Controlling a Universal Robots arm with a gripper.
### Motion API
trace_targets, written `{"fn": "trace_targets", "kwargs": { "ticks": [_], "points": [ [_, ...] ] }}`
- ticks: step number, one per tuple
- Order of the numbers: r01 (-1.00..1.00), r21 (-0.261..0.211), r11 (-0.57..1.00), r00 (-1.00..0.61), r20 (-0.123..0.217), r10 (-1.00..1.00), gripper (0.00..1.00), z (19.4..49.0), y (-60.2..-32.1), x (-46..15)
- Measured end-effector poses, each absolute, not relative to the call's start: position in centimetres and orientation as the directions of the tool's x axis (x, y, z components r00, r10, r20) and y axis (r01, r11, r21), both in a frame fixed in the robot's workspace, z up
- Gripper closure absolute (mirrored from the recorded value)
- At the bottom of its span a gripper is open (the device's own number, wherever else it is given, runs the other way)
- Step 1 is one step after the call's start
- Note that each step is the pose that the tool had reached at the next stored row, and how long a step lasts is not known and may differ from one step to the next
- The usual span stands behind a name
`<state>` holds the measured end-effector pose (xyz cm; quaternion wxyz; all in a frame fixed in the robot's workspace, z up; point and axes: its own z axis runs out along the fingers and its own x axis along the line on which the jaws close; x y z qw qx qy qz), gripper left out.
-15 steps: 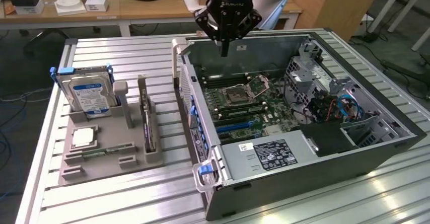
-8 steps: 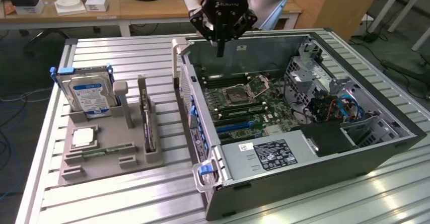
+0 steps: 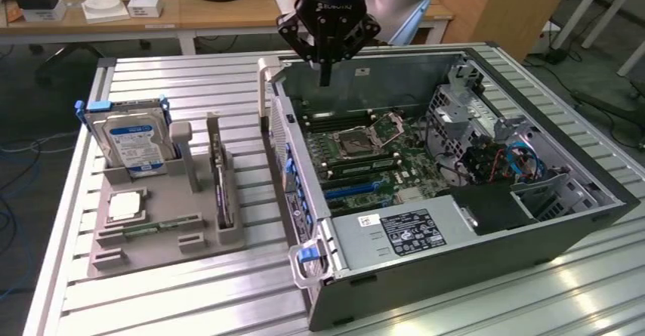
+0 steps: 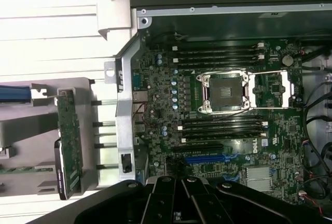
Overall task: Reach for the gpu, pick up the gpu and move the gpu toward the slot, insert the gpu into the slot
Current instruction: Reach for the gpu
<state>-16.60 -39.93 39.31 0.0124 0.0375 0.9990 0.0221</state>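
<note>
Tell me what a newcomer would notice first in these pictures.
The open computer case fills the exterior view's right, its circuit board bare. The black gripper hangs shut above it, holding nothing. On that view's left, a grey holder carries the gpu and a hard drive upright.

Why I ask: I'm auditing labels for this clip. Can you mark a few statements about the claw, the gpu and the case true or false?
1. The claw is shut and empty, hanging above the open computer case. True.
2. The gpu is seated in the motherboard. False: it stands on edge in the grey holder, to the exterior view's left of the case.
3. The hard drive lies flat inside the case. False: it stands upright in the holder.
4. The case's side is open, so the motherboard shows. True.
</note>
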Motion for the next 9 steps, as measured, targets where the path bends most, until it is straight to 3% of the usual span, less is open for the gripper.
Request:
{"fn": "trace_targets", "kwargs": {
  "ticks": [9],
  "points": [
    [0.075, 0.045, 0.996, -0.997, -0.022, 0.076, 0.9, 39.3, -39.9, -18.3]
  ]
}}
